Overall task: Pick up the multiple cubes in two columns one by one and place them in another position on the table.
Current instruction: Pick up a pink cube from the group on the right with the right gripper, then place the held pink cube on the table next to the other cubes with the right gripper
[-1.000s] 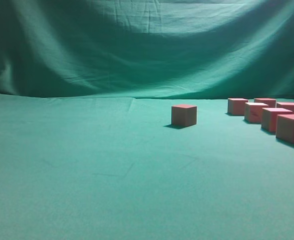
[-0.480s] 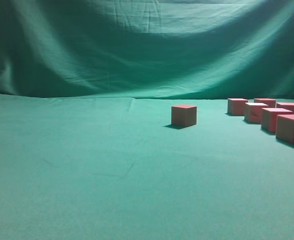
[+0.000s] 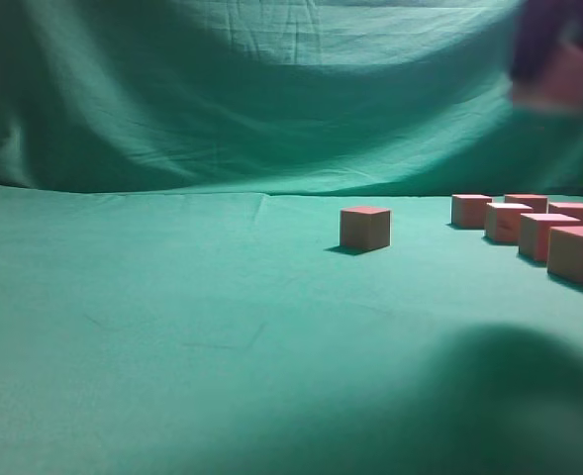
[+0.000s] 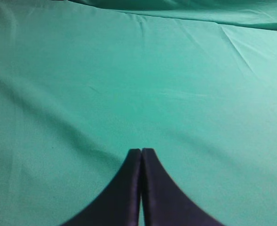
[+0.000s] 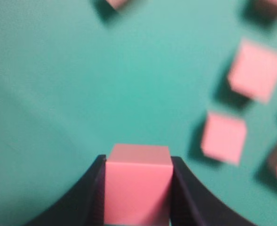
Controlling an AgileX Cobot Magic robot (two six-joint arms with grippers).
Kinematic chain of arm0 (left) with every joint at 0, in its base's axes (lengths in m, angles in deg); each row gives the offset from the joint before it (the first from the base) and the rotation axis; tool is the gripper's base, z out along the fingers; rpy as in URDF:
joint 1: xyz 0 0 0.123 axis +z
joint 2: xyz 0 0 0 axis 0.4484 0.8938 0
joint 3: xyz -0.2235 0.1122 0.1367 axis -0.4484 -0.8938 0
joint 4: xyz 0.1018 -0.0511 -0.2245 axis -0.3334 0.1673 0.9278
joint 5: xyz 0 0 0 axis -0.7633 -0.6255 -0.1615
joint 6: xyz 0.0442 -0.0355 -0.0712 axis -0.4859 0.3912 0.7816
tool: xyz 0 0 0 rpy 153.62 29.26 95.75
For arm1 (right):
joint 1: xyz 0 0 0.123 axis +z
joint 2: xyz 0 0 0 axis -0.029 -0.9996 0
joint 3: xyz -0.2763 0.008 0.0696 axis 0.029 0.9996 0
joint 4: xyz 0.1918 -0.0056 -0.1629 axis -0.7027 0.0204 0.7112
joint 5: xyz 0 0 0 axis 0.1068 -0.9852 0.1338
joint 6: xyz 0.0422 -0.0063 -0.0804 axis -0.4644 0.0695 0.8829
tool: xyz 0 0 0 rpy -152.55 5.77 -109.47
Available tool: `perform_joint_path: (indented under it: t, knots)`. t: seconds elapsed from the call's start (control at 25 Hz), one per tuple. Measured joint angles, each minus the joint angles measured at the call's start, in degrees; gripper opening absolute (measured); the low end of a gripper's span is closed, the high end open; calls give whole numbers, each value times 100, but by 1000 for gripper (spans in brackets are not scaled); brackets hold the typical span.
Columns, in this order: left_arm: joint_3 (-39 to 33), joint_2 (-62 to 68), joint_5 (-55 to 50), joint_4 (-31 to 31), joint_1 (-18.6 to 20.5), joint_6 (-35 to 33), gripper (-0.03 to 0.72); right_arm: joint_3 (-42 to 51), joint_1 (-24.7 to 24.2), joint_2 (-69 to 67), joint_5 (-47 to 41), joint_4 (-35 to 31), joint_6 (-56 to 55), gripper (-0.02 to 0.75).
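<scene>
A green cloth covered the desk [image 3: 172, 327] and rose as a backdrop behind it. A broad soft shadow darkened the cloth at the lower right of the exterior view, its edges too vague to trace.

The right tool [image 5: 137, 188] was blurred in both views; in the exterior view it was only a dark smear at the upper right corner, cut off by the frame. Its 2 black fingers [image 5: 89, 193] pressed the sides of a pink held cube [image 5: 137, 186], which hung well above the desk. The cube's lower part was cut off by the wrist picture's bottom edge.

The left tool [image 4: 141, 153] sat over bare cloth with its 2 tips touching, nothing between them.

A lone cube [image 3: 364, 228] stood on the desk near the middle, well apart from the cluster of cubes [image 3: 529, 230] at the right. About 6 showed there in 2 receding lines, some overlapping, and the exact count could not be told because the right edge cut the group off. In the right wrist view these cubes were out of focus.
</scene>
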Motion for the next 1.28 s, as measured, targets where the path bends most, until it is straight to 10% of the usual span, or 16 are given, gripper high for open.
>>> perform_joint_path:
  t: [0.56, 1.28]
  knots:
    - [0, 0, 0, 0, 0, 0, 0, -5533, 1786, -3804, -1390, 1632, 993, 281]
    - [0, 0, 0, 0, 0, 0, 0, -6007, 1703, -4769, -1416, 1997, 2915, 281]
